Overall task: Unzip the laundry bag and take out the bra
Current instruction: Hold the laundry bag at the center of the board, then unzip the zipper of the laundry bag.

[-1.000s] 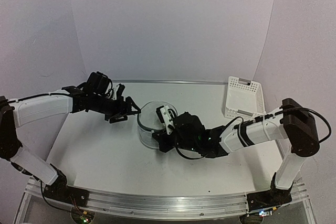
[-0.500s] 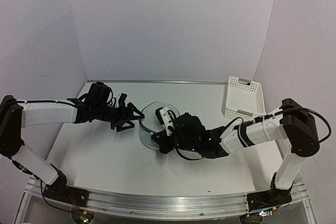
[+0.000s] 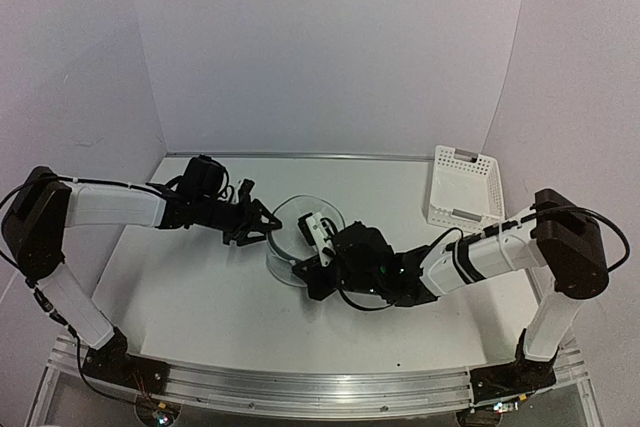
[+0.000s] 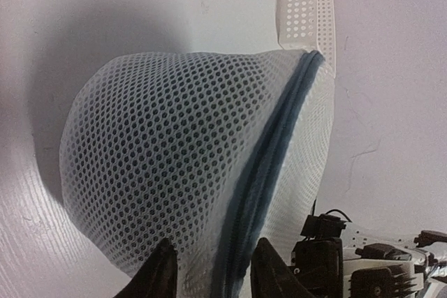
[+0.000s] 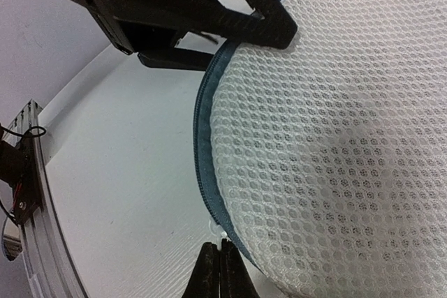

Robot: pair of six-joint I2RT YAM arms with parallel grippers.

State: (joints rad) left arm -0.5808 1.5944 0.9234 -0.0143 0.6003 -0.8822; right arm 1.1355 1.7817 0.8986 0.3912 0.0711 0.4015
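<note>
The left gripper, already close to the laundry bag a second ago, has closed in on its left rim, fingers spread astride the blue zipper seam. The bag stands in the middle of the table, with bare tabletop to its left and front. At its near-right side the right gripper, barely moved, has its tips pressed together at the rim; whether they pinch mesh is unclear. The white basket sits at the far right edge, well apart.
</note>
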